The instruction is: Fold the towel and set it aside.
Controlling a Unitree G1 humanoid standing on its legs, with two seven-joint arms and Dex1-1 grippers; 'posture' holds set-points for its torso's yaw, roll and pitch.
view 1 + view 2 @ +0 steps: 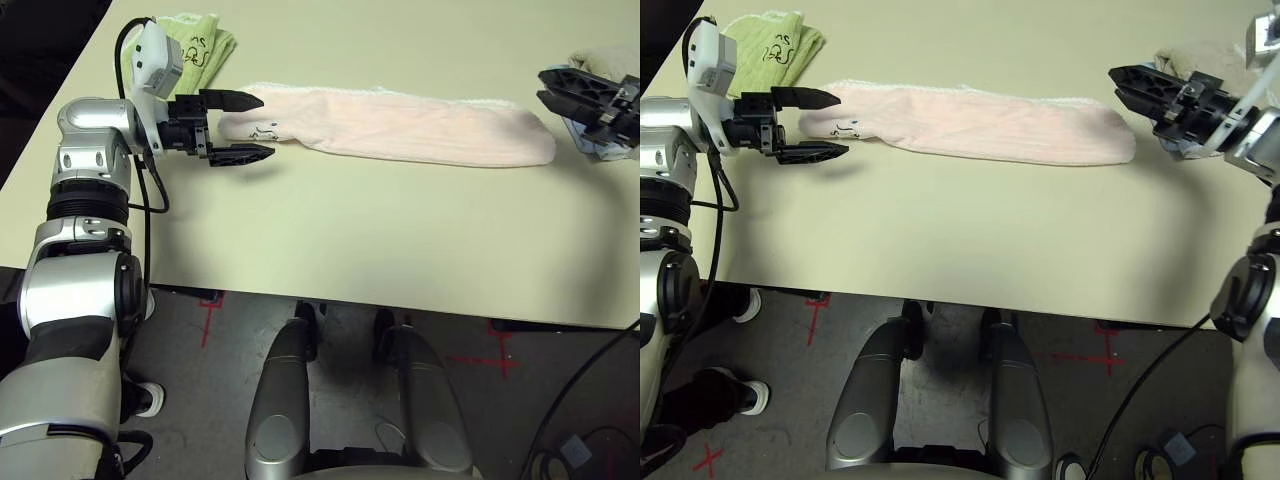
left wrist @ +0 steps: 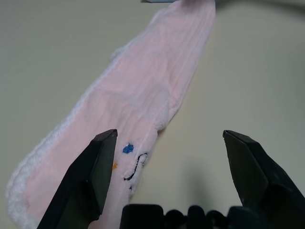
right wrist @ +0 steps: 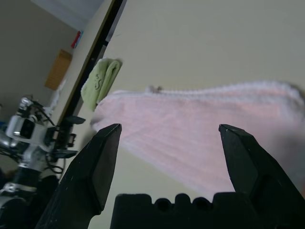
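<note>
The right claw (image 1: 585, 100) hides part of the folded cloths (image 1: 605, 62).

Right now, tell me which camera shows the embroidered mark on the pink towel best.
The left wrist view: the embroidered mark sits large between the open left claw fingers. Both eye views show it tiny at the pink towel's left end. The right wrist view shows the towel without a legible mark.

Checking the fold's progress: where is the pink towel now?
The pink towel lies stretched across the table's far side, between both open pincers, beside the green towel.

The towel (image 1: 400, 122) is fluffy pink terry cloth — the table (image 1: 350, 240) smooth, matt.
</note>
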